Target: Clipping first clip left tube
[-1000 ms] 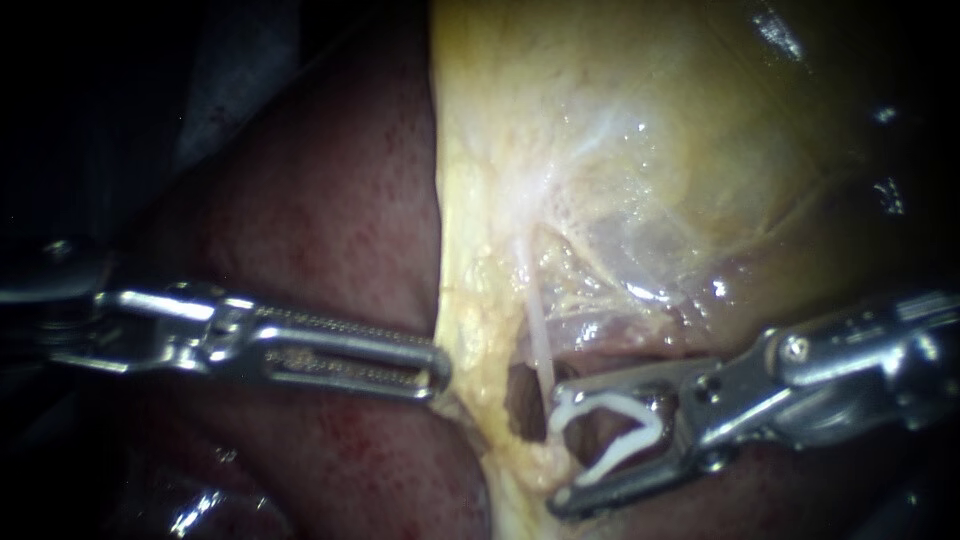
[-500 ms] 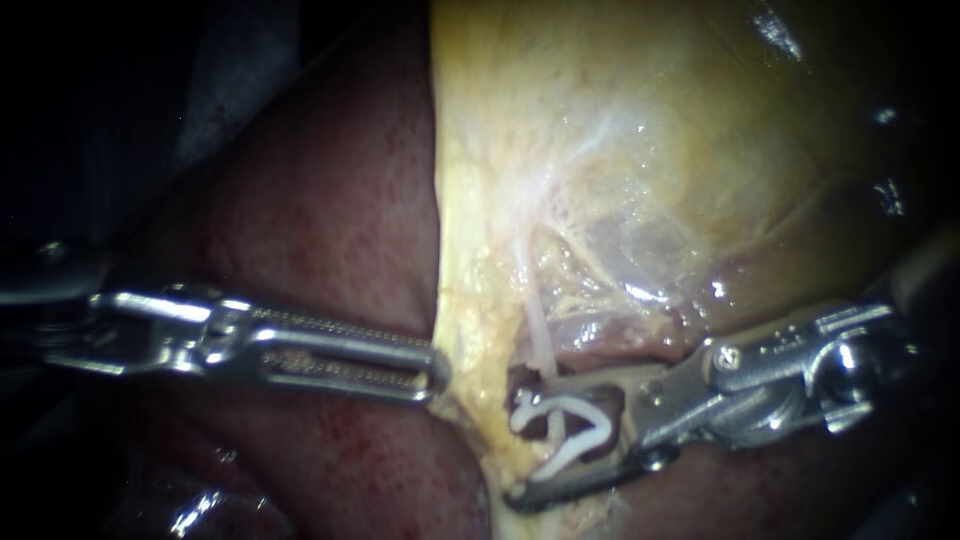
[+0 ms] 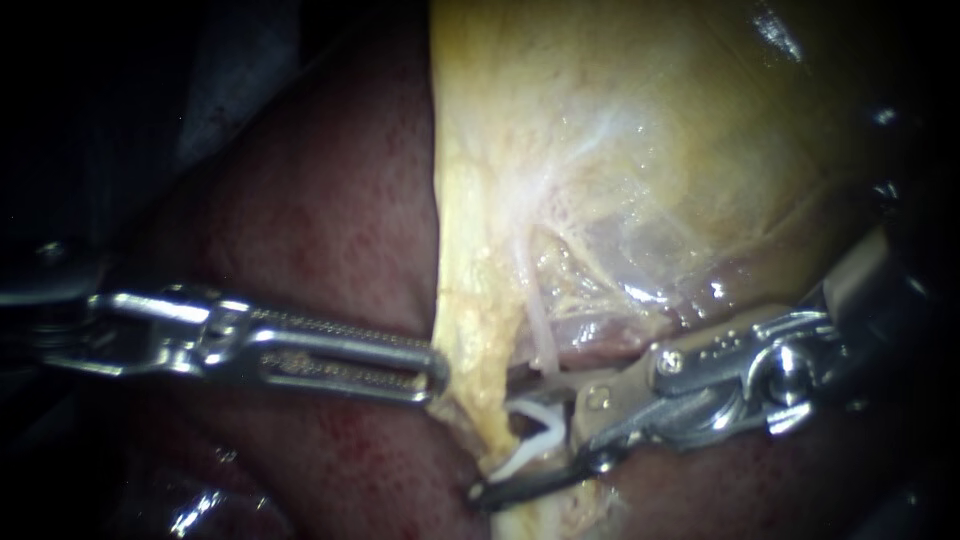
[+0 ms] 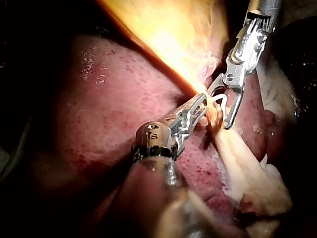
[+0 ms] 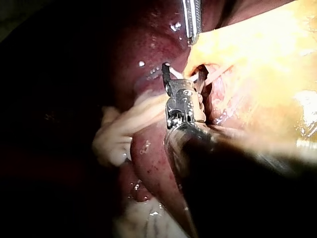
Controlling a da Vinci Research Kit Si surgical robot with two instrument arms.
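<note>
Holding clip (image 3: 532, 430) beside tube (image 3: 540, 335): right instrument (image 3: 497, 433)

1. The liver (image 3: 330, 230), dark red and speckled, is carrying everything in sight, filling the left and near parts of the scene.
2. A sheet of yellow tissue (image 3: 600, 130) is lying directly on it, spreading across the far right and narrowing to a strip running toward the near edge.
3. Whatever is bearing the liver itself is lying hidden in darkness.
</note>
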